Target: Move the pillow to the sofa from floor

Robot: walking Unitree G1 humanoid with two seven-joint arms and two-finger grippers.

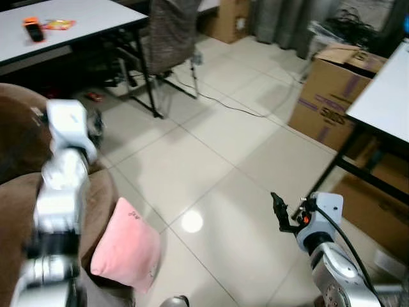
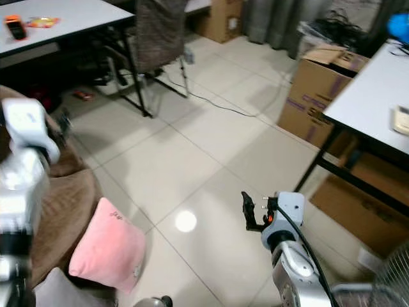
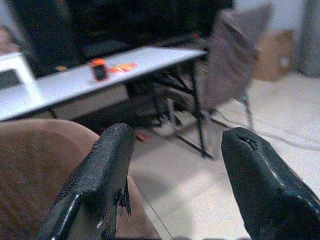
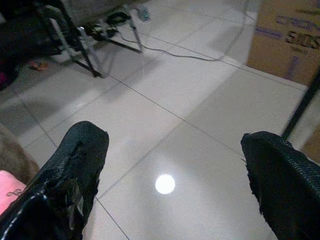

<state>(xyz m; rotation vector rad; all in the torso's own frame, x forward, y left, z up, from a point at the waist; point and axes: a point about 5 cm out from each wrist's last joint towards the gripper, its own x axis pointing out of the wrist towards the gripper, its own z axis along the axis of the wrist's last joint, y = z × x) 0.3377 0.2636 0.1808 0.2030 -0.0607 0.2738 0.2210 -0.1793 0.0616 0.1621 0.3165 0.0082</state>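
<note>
A pink pillow (image 1: 124, 246) stands low at my left, leaning against the front of the brown sofa (image 1: 22, 144); I cannot tell whether its lower edge rests on the floor. My left arm is raised over the sofa, and its gripper (image 3: 179, 135) is open and empty, pointing toward the white table. Out over the tiles to the right of the pillow, my right gripper (image 1: 278, 208) is open with nothing between its fingers. A pink corner of the pillow (image 4: 7, 187) shows beside one finger in the right wrist view.
At the back left stand a white table (image 1: 83, 19) with an orange object (image 1: 32, 29) and a covered chair (image 1: 169, 32). A cable (image 1: 223, 102) crosses the tiles. Cardboard boxes (image 1: 329, 96) and another white table (image 1: 386, 96) stand at the right.
</note>
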